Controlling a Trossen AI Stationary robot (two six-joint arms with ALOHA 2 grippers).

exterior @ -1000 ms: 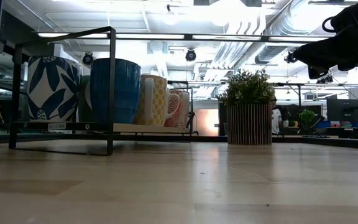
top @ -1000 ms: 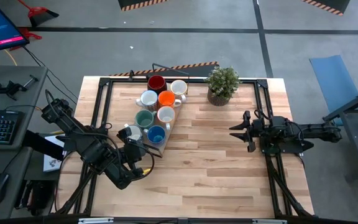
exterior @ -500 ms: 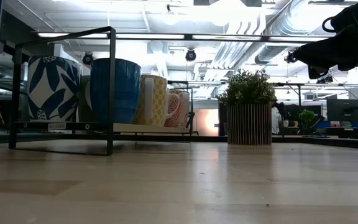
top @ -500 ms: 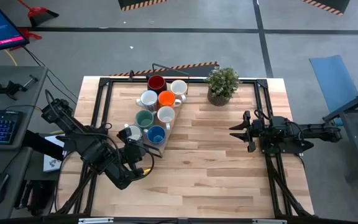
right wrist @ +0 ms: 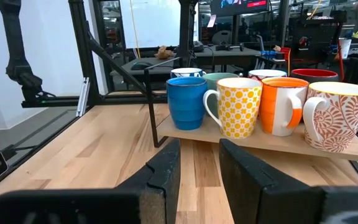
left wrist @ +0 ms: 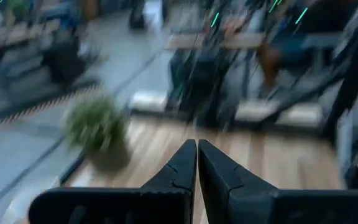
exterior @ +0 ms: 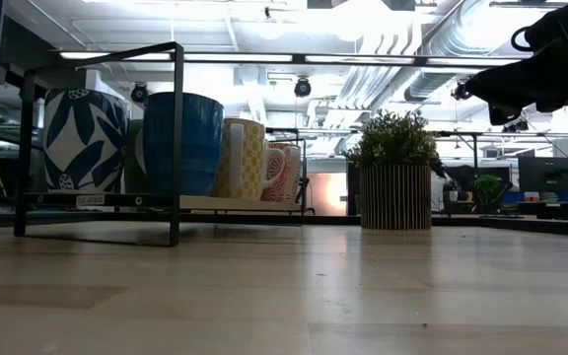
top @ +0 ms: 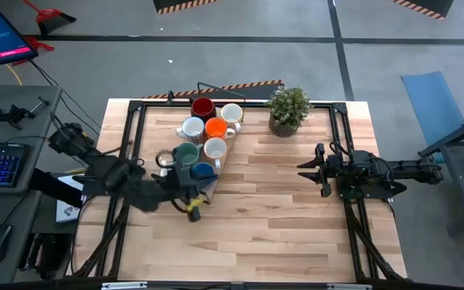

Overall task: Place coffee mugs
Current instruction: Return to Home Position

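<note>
The coffee mugs stand on a wooden tray inside a black frame rack (top: 139,121) at the table's far left. From above I see the dark red mug (top: 203,106), a white one (top: 232,113), the orange one (top: 216,127), the teal-green one (top: 187,153) and the blue one (top: 202,171). The low view shows a white mug with blue leaves (exterior: 85,141) at the rack's near end. My left gripper (top: 192,201) is shut and blurred, beside the rack's near end, and touches nothing. My right gripper (top: 304,167) hovers open above the table's right half, facing the mugs (right wrist: 241,106).
A potted green plant (top: 287,110) stands at the far edge, right of the rack. Bare wooden table (top: 272,217) lies between the two arms and toward the near edge. A keyboard and monitor sit off the table's left side.
My left arm has swung fast: its elbow has moved from near the table's near-left corner toward the far edge, and the arm now lies straighter along the rack's near end, blurred. The mugs and my right arm have stayed put.
</note>
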